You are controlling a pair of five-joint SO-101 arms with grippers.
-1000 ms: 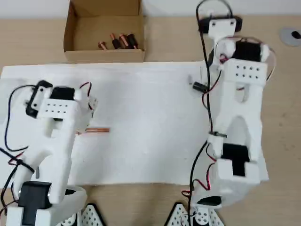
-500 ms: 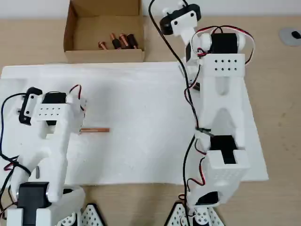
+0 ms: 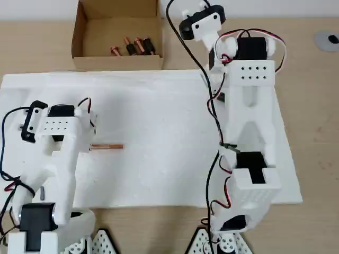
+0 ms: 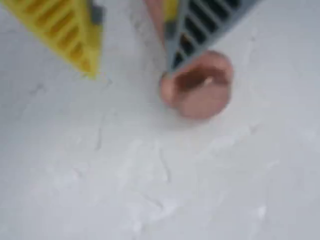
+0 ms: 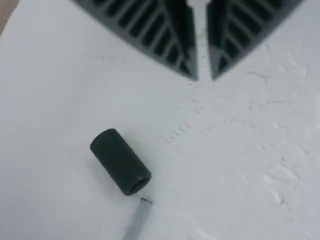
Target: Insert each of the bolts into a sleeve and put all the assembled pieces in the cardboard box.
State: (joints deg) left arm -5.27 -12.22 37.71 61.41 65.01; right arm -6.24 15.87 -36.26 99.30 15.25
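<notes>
left gripper (image 4: 131, 71) sits open, low over the white mat (image 3: 159, 132). its yellow finger is off to one side and the other finger is just beside the copper bolt (image 4: 199, 89), which lies flat on the mat. the wide gap looks meant to straddle the bolt's end so it can be pinched and lifted.

farther out, the right gripper (image 5: 203, 75) hangs over the mat with its jaws nearly together and nothing between them. it is near the black sleeve (image 5: 121, 161), which lies on its side, so the gripper is probably lining up for a pick.

beyond that, toward the far edge of the tabletop (image 3: 318, 106), the cardboard box (image 3: 117, 62) holds several finished pieces (image 3: 133, 46), so this looks like the last pair.

since a second ago the right arm (image 3: 249, 95) has swung across toward the box side and now covers the sleeve from above. the left arm (image 3: 58, 137) has shifted a little sideways. the bolt hasn't moved.
</notes>
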